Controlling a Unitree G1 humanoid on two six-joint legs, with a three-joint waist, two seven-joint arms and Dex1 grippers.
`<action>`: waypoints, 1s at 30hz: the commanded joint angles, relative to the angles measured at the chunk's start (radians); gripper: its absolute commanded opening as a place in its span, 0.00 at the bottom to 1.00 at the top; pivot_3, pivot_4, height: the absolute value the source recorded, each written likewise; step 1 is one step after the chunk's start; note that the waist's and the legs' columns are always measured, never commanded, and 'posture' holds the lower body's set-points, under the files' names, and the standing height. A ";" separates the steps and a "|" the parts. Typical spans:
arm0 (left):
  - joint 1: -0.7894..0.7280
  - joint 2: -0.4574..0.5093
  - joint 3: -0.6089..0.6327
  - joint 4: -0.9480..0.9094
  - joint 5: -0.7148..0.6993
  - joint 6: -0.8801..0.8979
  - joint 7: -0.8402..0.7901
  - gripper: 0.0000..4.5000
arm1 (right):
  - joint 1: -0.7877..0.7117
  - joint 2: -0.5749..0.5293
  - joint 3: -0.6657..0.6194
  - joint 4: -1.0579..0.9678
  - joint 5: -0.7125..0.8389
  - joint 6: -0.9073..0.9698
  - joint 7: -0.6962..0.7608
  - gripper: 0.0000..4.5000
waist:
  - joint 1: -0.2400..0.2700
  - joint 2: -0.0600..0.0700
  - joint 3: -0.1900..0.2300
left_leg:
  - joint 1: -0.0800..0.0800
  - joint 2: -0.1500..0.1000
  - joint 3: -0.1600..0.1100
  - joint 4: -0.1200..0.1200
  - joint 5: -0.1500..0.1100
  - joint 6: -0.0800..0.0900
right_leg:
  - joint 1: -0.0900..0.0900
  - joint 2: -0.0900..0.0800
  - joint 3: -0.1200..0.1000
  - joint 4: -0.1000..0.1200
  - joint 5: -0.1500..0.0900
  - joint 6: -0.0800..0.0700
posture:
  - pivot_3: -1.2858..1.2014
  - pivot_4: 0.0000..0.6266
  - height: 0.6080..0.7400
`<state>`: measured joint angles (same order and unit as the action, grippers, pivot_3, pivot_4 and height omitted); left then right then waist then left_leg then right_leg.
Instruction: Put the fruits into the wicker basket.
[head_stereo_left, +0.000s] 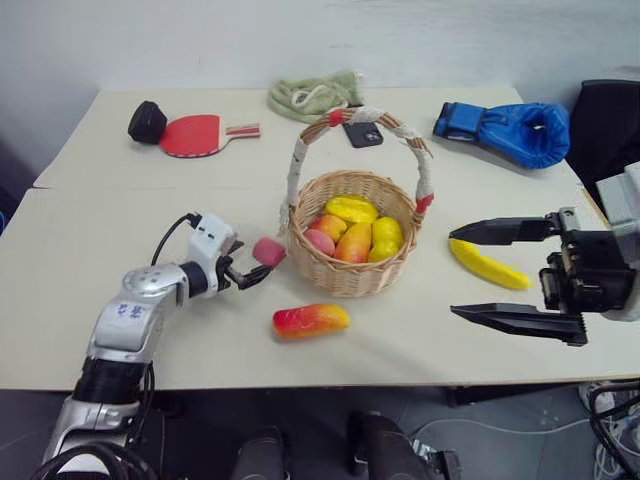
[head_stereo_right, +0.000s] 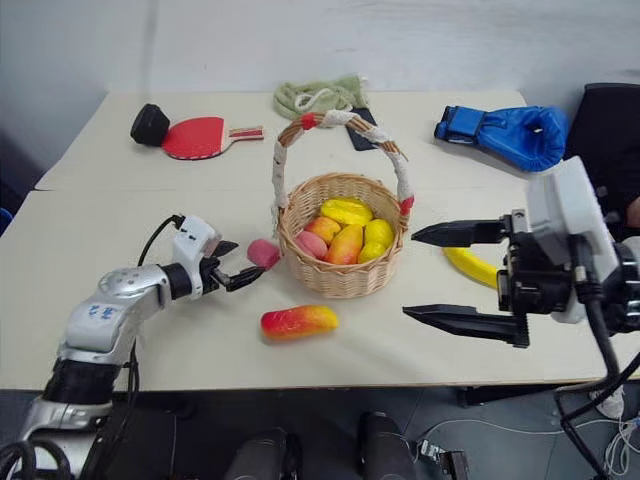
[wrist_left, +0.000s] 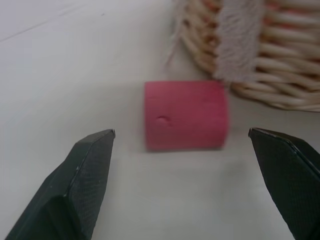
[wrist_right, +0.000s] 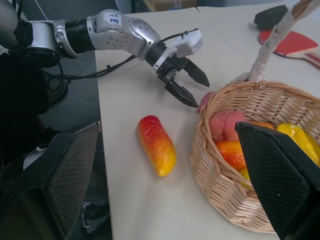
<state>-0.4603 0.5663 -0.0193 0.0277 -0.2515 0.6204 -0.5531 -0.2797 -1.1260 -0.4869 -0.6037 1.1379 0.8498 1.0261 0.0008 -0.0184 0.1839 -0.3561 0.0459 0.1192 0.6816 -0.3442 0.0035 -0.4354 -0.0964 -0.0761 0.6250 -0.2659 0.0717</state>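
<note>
On the left, the left gripper (head_stereo_left: 252, 272) has its jaws wide and empty, pointed at the pink block (head_stereo_left: 269, 252), which lies just beside the basket (head_stereo_left: 350, 275). From the left wrist the block sits squarely between the two black fingers (wrist_left: 80, 175), so a grab looks lined up, though the block is no fruit. It is a smooth, matte, rounded slab with a small dimple.

Near the table's front edge lies the mango (head_stereo_left: 311, 320), a glossy plastic oblong shading red to yellow, out in the open where either arm could take it from above.

The basket is round, woven of tan wicker, with a tall arched handle wrapped in white cord and bound in red. Several smooth yellow, orange and pink fruits (head_stereo_left: 353, 232) already lie inside.

To its right the banana (head_stereo_left: 489, 264), curved and shiny yellow, lies on the table. The right gripper (head_stereo_left: 484, 273) hangs in the air above that side, turned sideways toward the basket, jaws fully apart, holding nothing.
</note>
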 joint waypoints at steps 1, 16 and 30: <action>-0.058 -0.032 -0.025 0.078 0.055 -0.054 0.026 1.00 | -0.024 -0.001 0.005 -0.014 0.022 -0.010 -0.033 1.00 | 0.001 0.000 0.000 | 0.000 0.000 0.000 0.000 0.000 0.000 | 0.000 -0.001 0.000 -0.001 0.000 0.001 | 0.52 0.24 1.00; -0.163 -0.141 -0.050 0.222 0.108 -0.103 0.022 1.00 | -0.028 0.009 0.017 -0.019 0.031 -0.021 -0.057 1.00 | 0.023 -0.001 0.000 | -0.002 0.000 0.000 0.001 0.000 0.001 | 0.000 0.000 -0.001 -0.003 0.001 0.002 | 0.52 0.24 1.00; -0.158 -0.149 -0.054 0.213 0.141 -0.092 0.029 1.00 | -0.020 0.027 -0.002 -0.052 0.088 -0.024 -0.116 1.00 | 0.023 -0.001 0.000 | -0.002 0.000 0.000 0.001 0.000 0.001 | 0.000 -0.001 -0.002 -0.004 0.001 0.002 | 0.52 0.24 1.00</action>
<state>-0.6045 0.4080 -0.0798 0.2211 -0.1214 0.5473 -0.5183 -0.2960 -1.1028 -0.4520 -0.6314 1.1991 0.8447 0.9186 0.0239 -0.0193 0.1839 -0.3581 0.0456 0.1195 0.6827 -0.3439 0.0044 -0.4350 -0.0971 -0.0776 0.6213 -0.2645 0.0741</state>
